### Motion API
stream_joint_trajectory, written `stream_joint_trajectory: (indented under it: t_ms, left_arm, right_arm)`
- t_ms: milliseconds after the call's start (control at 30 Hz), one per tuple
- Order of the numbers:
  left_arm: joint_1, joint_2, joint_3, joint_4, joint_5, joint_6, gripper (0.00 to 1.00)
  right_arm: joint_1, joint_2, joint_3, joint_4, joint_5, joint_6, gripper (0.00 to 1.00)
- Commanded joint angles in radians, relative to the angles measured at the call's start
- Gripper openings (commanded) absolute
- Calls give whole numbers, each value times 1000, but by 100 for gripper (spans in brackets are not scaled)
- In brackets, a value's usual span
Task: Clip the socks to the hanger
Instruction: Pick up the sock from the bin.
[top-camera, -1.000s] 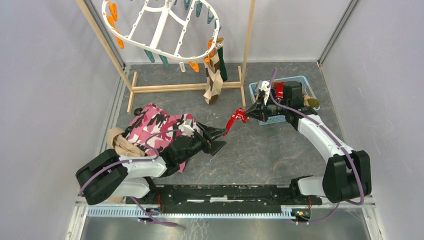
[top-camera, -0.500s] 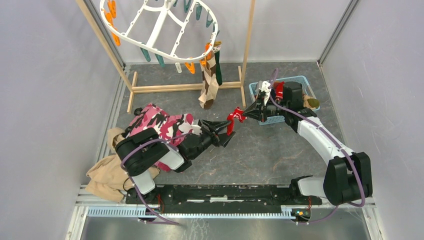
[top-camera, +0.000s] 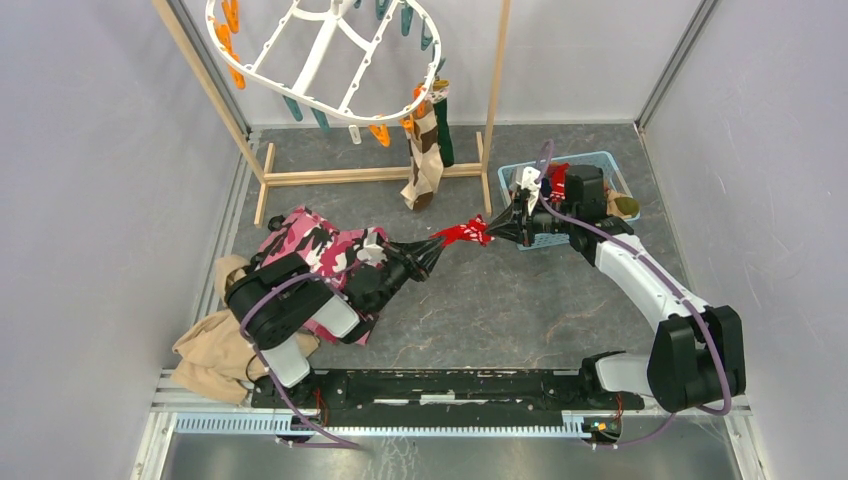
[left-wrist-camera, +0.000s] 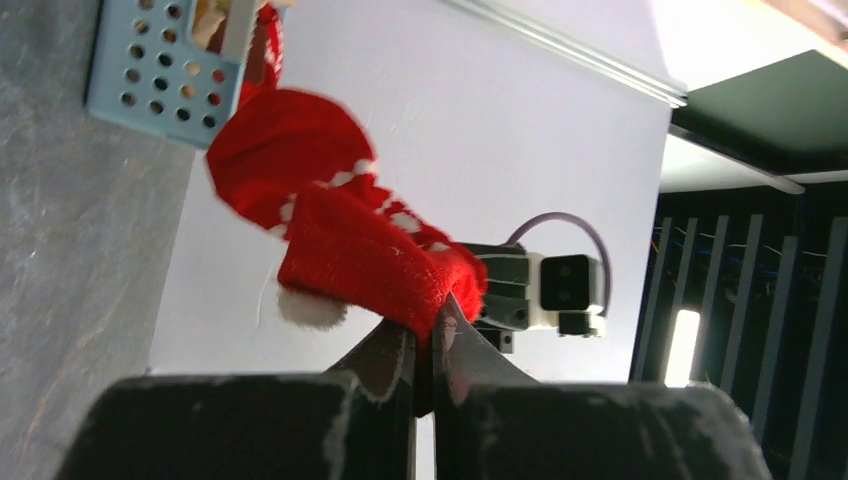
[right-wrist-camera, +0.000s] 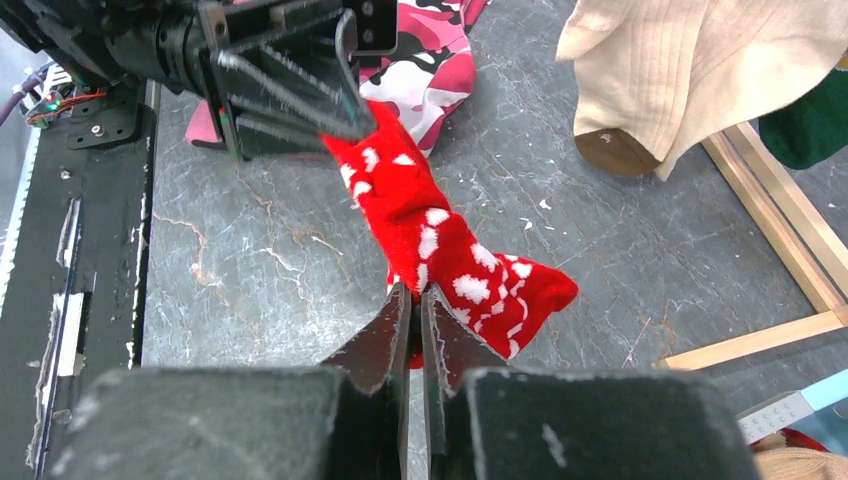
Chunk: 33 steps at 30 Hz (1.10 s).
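The red sock is soft, slightly fuzzy knit cloth with white flecks, matt all over. The right gripper and left gripper have matt black fingers, scuffed pale along the edges; whether metal or plastic cannot be told. The table looks like dark grey stone, matt, with fine pale veins. At the upper right of the right wrist view, a cream sock shows ribbed knit. In the overhead view the hanger is smooth, faintly glossy white plastic, the stand bare pale wood, the camouflage garment printed cloth. The basket is smooth, perforated light-blue plastic.
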Motion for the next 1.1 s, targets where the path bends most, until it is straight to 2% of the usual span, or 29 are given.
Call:
stream_joint_trajectory:
  t_ms: [0,100,167,200,267,333,400,533,733,867,1067]
  left_arm:
    - [71,-106,-30,18,2,137,2]
    - [136,-194,-19,-108,76,303,2]
    - [175,-276,16,-283,140,471,2]
    - [185,-327,57,-394,179,572,2]
    - [184,-432,151,-684,201,880,2]
    - [165,-513,253,-973,183,1118,2]
    - [155,-569,315,-1138,196,1284,2]
    - [129,-593,417,-1390,240,1495,2]
    - [-49,-597,565,-1658,244,1893,2]
    - [-101,-651,623,-1793,256,2166,2]
    - [-128,-729,677,-1957,330,2415,2]
  right_arm:
    - [4,-35,24,-26,-25,-61,8]
    - [5,-29,50,-105,-63,-164,12]
    - [5,-7,126,-307,-96,-372,18]
    - [6,8,177,-442,-106,-486,22]
    - [5,30,253,-649,-115,-707,30]
    - [4,30,291,-751,-112,-805,37]
    - [5,1,284,-720,-95,-787,43]
    - [5,-93,185,-446,0,-528,51]
    - [5,-98,176,-372,7,-440,62]
    - [6,-89,174,-385,-35,-453,69]
    - [63,-56,189,-536,-107,-662,76]
